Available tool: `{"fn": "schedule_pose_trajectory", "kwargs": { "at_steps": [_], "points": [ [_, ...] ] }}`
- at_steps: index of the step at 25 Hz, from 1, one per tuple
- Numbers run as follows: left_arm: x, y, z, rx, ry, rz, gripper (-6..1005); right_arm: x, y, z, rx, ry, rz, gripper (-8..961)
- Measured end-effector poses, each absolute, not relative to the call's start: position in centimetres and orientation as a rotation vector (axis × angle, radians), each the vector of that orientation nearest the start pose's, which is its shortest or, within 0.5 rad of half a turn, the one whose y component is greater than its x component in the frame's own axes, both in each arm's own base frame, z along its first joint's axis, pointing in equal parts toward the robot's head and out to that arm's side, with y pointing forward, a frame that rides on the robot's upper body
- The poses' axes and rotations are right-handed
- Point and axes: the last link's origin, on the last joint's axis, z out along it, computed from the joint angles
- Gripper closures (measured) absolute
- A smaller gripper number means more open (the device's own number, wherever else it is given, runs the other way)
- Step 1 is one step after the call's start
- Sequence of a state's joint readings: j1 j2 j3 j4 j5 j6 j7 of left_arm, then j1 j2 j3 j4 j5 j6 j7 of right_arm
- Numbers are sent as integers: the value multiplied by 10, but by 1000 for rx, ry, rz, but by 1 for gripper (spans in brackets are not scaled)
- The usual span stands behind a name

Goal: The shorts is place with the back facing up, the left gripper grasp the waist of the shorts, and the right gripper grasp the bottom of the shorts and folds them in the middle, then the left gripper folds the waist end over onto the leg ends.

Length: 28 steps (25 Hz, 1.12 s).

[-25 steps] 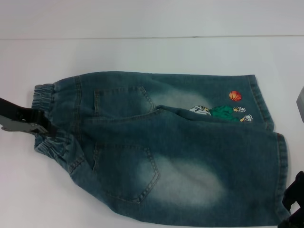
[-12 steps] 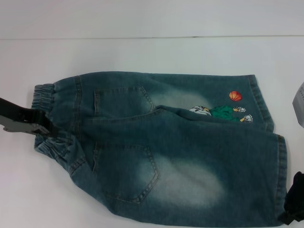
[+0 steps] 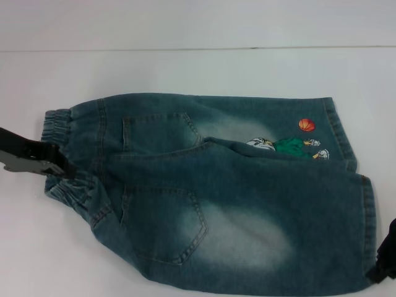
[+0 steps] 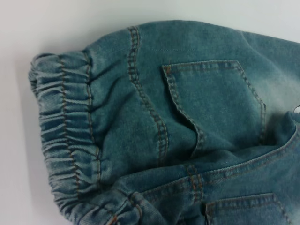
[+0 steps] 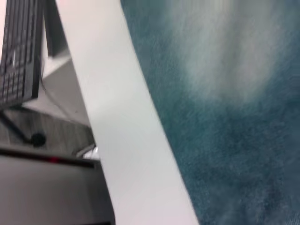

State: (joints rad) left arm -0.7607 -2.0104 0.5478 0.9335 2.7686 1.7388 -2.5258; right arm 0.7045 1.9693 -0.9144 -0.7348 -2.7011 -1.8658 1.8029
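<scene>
The faded blue-green denim shorts (image 3: 235,204) lie spread out, back up, on the white table (image 3: 185,68). The elastic waist (image 3: 59,120) is at the left and the leg ends (image 3: 369,223) at the right, by the cartoon embroidery (image 3: 288,146) and its orange ball (image 3: 306,124). My left gripper (image 3: 60,167) is shut on the bunched waistband. The left wrist view is filled by the gathered waistband (image 4: 65,126) and a patch pocket (image 4: 215,98). At the lower right, my right gripper (image 3: 385,263) shows only as a black edge beside the near hem corner.
The table's near edge (image 5: 126,131) runs close along the denim (image 5: 234,117) in the right wrist view. Beyond that edge are a dark keyboard (image 5: 18,47) and the floor. White tabletop lies behind the shorts.
The right gripper has stayed about where it was, at the edge of the head view, and the silver part at the right edge has left the view. The left gripper and the shorts have stayed put.
</scene>
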Motion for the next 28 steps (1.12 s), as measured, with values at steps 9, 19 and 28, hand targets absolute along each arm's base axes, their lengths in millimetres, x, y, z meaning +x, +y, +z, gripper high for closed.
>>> {"fn": "schedule_pose_trajectory", "kwargs": {
  "at_steps": [9, 19, 28],
  "points": [
    [-268, 369, 89, -2197, -1828, 46, 887, 304, 315, 74, -2974, 1130, 22, 916],
    [-281, 380, 98, -2065, -1821, -111, 880, 331, 325, 84, -2580, 1191, 464, 915],
    [-291, 384, 85, -2001, -1812, -289, 874, 341, 341, 69, -2356, 1175, 583, 915]
  ]
}}
